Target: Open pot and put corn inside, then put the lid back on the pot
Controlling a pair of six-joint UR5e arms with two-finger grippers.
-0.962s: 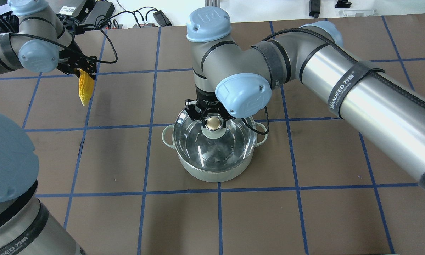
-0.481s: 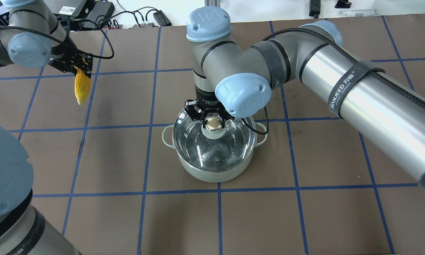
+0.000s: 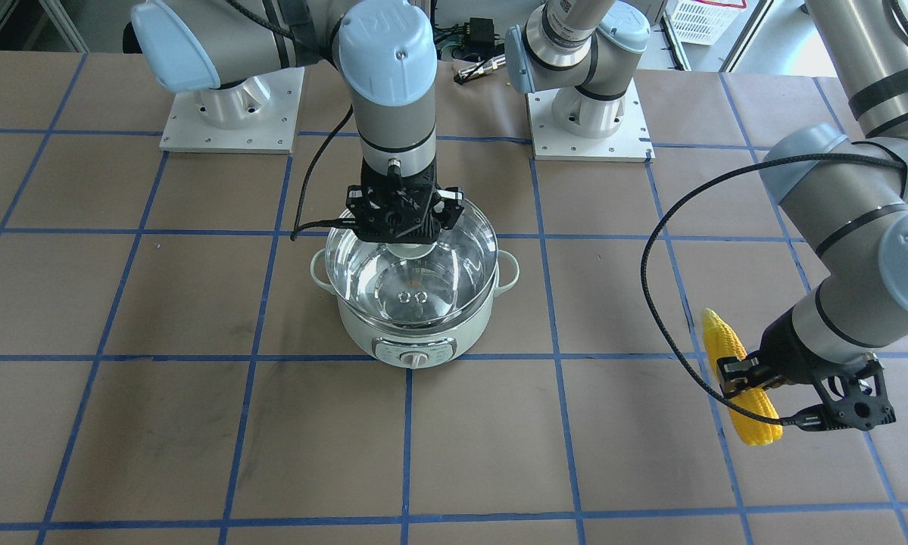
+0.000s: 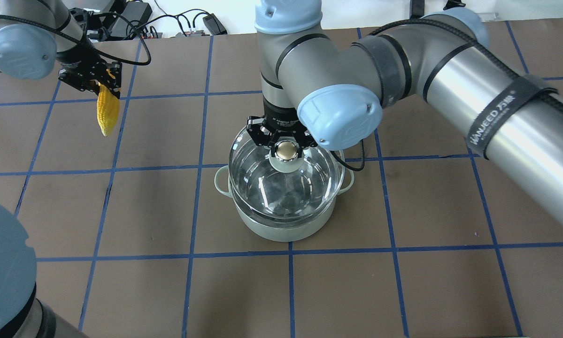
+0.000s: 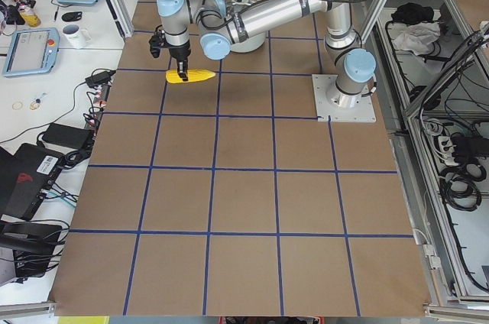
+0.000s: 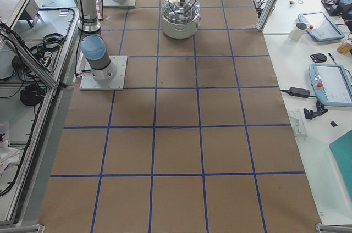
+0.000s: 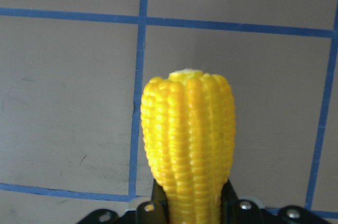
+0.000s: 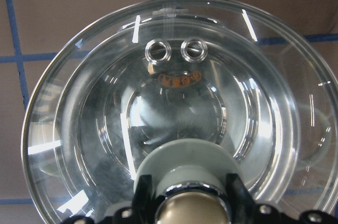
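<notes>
The mint-green pot [image 4: 281, 230] stands mid-table, its control dial [image 3: 417, 359] facing away from the robot. My right gripper [image 4: 286, 149] is shut on the gold-topped knob of the clear glass lid [image 4: 258, 183] and holds the lid a little above the pot's rim. The right wrist view looks down through the lid [image 8: 179, 76] into the steel inside. My left gripper [image 4: 104, 87] is shut on the yellow corn [image 4: 107, 110] and holds it in the air far to the pot's left. The corn also shows in the front view [image 3: 722, 341] and the left wrist view [image 7: 187, 145].
The brown table has a blue tape grid. Two arm base plates [image 3: 230, 113] [image 3: 590, 113] sit at the robot's side. Cables and power bricks [image 4: 168, 23] lie past the far edge. Tablets and a mug [image 5: 76, 34] are on a side bench.
My right gripper has lifted the lid up off the pot's rim. My left gripper has carried the corn slightly further back and to the left.
</notes>
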